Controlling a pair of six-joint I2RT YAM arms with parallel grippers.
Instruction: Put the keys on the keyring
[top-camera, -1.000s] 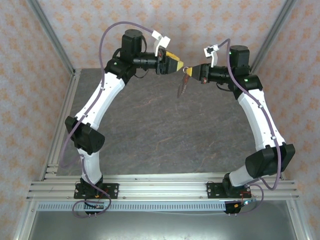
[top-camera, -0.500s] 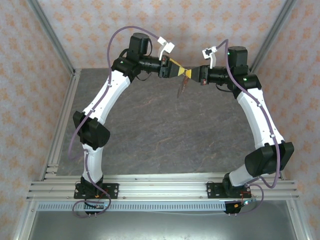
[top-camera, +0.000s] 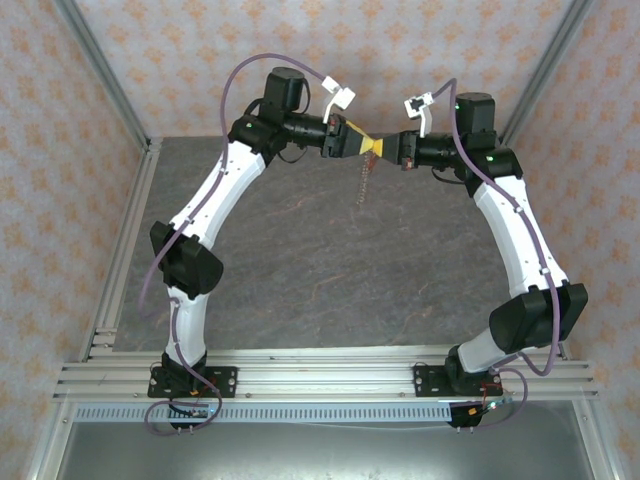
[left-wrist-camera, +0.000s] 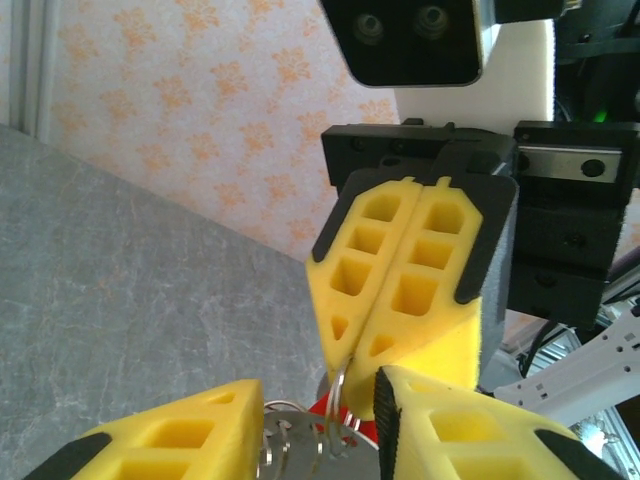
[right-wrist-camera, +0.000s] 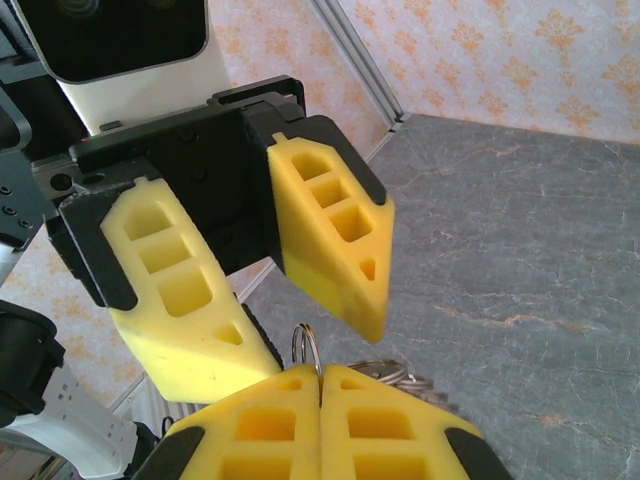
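Both arms raised, wrists level, tips meeting nose to nose high over the far tabletop (top-camera: 300, 250). Right fingers (right-wrist-camera: 320, 405) clenched on the keyring (top-camera: 362, 178) wire, the rest dangling below them. Left fingers (top-camera: 360, 143) parted, straddling that wire just under the right tips; red key (left-wrist-camera: 322, 408) sits between them, contact unclear. To do it well: steady right grip, line key's hole on the wire end, slide slowly, don't tug the ring loose.
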